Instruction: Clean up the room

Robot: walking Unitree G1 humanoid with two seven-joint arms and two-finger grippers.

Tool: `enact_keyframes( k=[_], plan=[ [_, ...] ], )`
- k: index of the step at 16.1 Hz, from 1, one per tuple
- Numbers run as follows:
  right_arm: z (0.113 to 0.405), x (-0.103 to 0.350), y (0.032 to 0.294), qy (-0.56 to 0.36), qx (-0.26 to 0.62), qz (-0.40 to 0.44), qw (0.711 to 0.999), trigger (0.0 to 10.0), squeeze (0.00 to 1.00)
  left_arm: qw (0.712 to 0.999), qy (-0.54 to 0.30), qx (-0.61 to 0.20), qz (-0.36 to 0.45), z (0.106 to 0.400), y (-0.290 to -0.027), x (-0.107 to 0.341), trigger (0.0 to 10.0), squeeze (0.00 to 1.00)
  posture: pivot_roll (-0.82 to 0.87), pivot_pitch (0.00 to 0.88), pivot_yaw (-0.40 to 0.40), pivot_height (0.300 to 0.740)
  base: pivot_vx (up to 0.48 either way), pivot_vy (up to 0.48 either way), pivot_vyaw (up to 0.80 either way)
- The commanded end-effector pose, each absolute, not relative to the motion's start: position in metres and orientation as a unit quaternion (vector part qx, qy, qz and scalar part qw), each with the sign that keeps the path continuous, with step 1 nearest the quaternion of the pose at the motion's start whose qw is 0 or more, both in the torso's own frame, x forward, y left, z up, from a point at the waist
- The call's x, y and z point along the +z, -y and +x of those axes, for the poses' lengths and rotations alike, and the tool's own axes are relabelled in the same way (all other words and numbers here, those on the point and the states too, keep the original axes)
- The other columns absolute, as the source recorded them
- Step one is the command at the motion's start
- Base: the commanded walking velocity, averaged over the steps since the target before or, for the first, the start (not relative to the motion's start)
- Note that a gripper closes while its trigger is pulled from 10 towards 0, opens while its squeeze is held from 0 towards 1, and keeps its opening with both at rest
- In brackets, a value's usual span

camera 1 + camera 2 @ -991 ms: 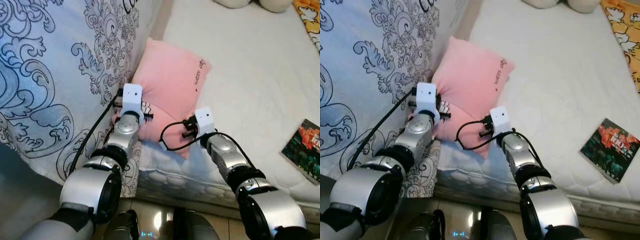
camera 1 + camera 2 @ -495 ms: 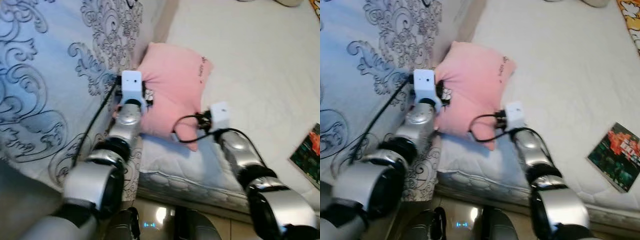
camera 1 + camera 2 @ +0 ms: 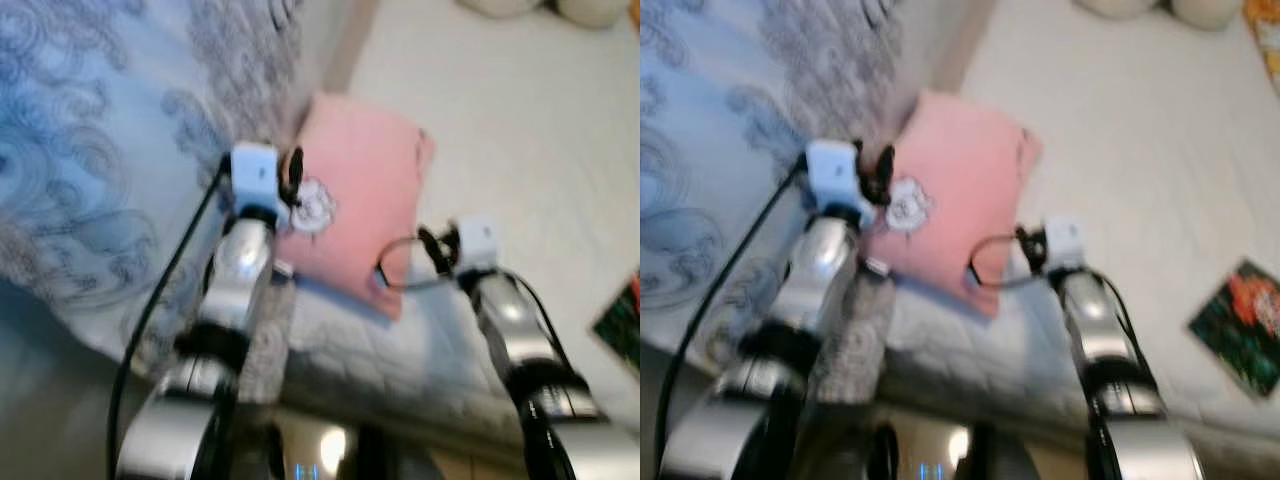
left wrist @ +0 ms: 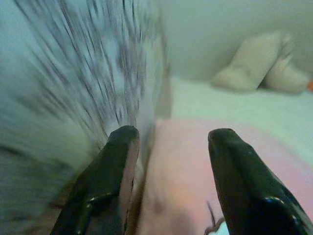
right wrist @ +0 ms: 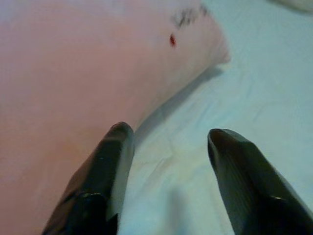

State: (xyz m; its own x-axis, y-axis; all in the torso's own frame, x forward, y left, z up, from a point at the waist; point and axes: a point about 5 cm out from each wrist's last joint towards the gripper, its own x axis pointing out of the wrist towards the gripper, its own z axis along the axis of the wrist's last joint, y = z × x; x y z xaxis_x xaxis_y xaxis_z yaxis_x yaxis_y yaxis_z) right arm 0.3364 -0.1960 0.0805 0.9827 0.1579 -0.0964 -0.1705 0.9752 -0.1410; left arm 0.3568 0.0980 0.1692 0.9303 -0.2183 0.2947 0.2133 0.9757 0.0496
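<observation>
A pink pillow (image 3: 355, 190) with a small white print lies on the white mattress (image 3: 520, 150), against the patterned quilt. My left gripper (image 3: 292, 172) stands open at the pillow's left edge, between quilt and pillow; in the left wrist view its fingers (image 4: 117, 161) are apart over the pink pillow (image 4: 195, 161), holding nothing. My right gripper (image 3: 432, 247) is open at the pillow's near right corner. In the right wrist view one of its fingers (image 5: 110, 166) lies along the pillow's (image 5: 73, 83) edge and the other is over bare sheet (image 5: 234, 88).
A blue-and-white patterned quilt (image 3: 110, 150) hangs over the bed's left side. A dark book (image 3: 1245, 330) lies on the mattress at the right. Cream plush shapes (image 4: 259, 63) sit at the bed's far end. The mattress's front edge and floor are below my arms.
The view has shifted and blurred. My left gripper's fingers now stand up clear at the pillow's left edge. My right gripper has slid right, off the pillow's front to its corner.
</observation>
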Motion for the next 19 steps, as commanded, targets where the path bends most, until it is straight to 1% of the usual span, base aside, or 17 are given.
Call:
enact_keyframes(
  k=[1, 3, 4, 5, 6, 7, 8, 9, 10, 11, 12, 13, 14, 15, 19],
  plan=[
    [0.335, 0.091, 0.212, -0.014, 0.043, -0.060, 0.997, 10.0, 1.00, 0.979, 0.154, -0.135, 0.023, 0.351, -0.094, 0.170, 10.0, 1.00, 0.04, 0.000, -0.010, 0.740, 0.000, 0.000, 0.00],
    [0.326, 0.097, 0.231, 0.010, 0.003, -0.050, 0.999, 10.0, 1.00, 0.973, 0.170, -0.151, 0.027, 0.346, -0.094, 0.174, 10.0, 1.00, 0.04, 0.000, 0.000, 0.740, 0.000, 0.000, 0.00],
    [0.307, 0.103, 0.234, 0.038, -0.008, -0.049, 0.998, 10.0, 1.00, 0.967, 0.178, -0.178, 0.046, 0.336, -0.095, 0.178, 10.0, 1.00, 0.04, 0.000, 0.007, 0.740, 0.000, 0.000, 0.00],
    [0.293, 0.102, 0.233, 0.051, -0.017, -0.054, 0.997, 10.0, 1.00, 0.963, 0.168, -0.197, 0.074, 0.329, -0.098, 0.169, 10.0, 1.00, 0.04, 0.000, 0.011, 0.740, 0.000, 0.000, 0.00],
    [0.267, 0.096, 0.230, 0.059, -0.036, -0.053, 0.996, 10.0, 1.00, 0.961, 0.123, -0.202, 0.144, 0.319, -0.108, 0.140, 10.0, 0.00, 0.03, 0.000, 0.017, 0.740, 0.000, 0.000, 0.00],
    [0.252, 0.091, 0.228, 0.057, -0.047, -0.047, 0.996, 10.0, 1.00, 0.965, 0.082, -0.191, 0.162, 0.315, -0.116, 0.122, 10.0, 0.00, 0.02, 0.000, 0.017, 0.740, 0.000, 0.000, 0.00],
    [0.227, 0.072, 0.222, 0.028, -0.064, -0.026, 0.997, 10.0, 1.00, 0.987, 0.023, -0.129, 0.096, 0.309, -0.132, 0.100, 10.0, 0.00, 0.00, 0.000, 0.027, 0.740, 0.000, 0.000, 0.00],
    [0.219, 0.062, 0.221, 0.010, -0.089, -0.010, 0.996, 10.0, 1.00, 0.991, 0.013, -0.117, 0.057, 0.306, -0.133, 0.097, 10.0, 1.00, -0.01, 0.000, 0.033, 0.740, 0.000, 0.000, 0.00],
    [0.219, 0.060, 0.221, 0.005, -0.099, -0.007, 0.995, 10.0, 1.00, 0.989, 0.019, -0.137, 0.047, 0.306, -0.126, 0.100, 10.0, 1.00, -0.02, 0.000, 0.039, 0.740, 0.000, 0.000, 0.00],
    [0.220, 0.059, 0.222, -0.001, -0.118, -0.003, 0.993, 10.0, 1.00, 0.982, 0.032, -0.185, 0.032, 0.305, -0.112, 0.107, 10.0, 1.00, -0.02, 0.000, 0.043, 0.740, 0.000, 0.000, 0.00],
    [0.224, 0.063, 0.219, 0.002, -0.113, -0.018, 0.993, 10.0, 1.00, 0.974, 0.040, -0.218, 0.047, 0.306, -0.102, 0.111, 10.0, 1.00, -0.03, 0.000, 0.054, 0.740, 0.000, 0.000, 0.00],
    [0.229, 0.064, 0.214, -0.003, -0.096, -0.016, 0.995, 10.0, 1.00, 0.967, 0.036, -0.250, 0.044, 0.307, -0.097, 0.111, 10.0, 1.00, -0.03, 0.000, 0.061, 0.740, 0.000, 0.000, 0.00],
    [0.235, 0.067, 0.209, -0.006, -0.091, -0.025, 0.996, 10.0, 0.73, 0.959, 0.033, -0.281, 0.019, 0.307, -0.089, 0.115, 10.0, 1.00, -0.04, 0.000, 0.066, 0.740, 0.000, -0.469, 0.00],
    [0.239, 0.068, 0.206, -0.006, -0.089, -0.023, 0.996, 10.0, 0.00, 0.958, 0.042, -0.282, 0.023, 0.309, -0.087, 0.119, 10.0, 0.00, -0.04, 0.000, 0.063, 0.731, 0.000, -0.431, -0.41],
    [0.250, 0.069, 0.205, -0.010, -0.072, -0.034, 0.997, 10.0, 0.00, 0.966, 0.042, -0.256, 0.007, 0.316, -0.087, 0.120, 10.0, 0.00, -0.04, 0.000, 0.046, 0.697, 0.000, -0.431, -0.41]
  ],
)
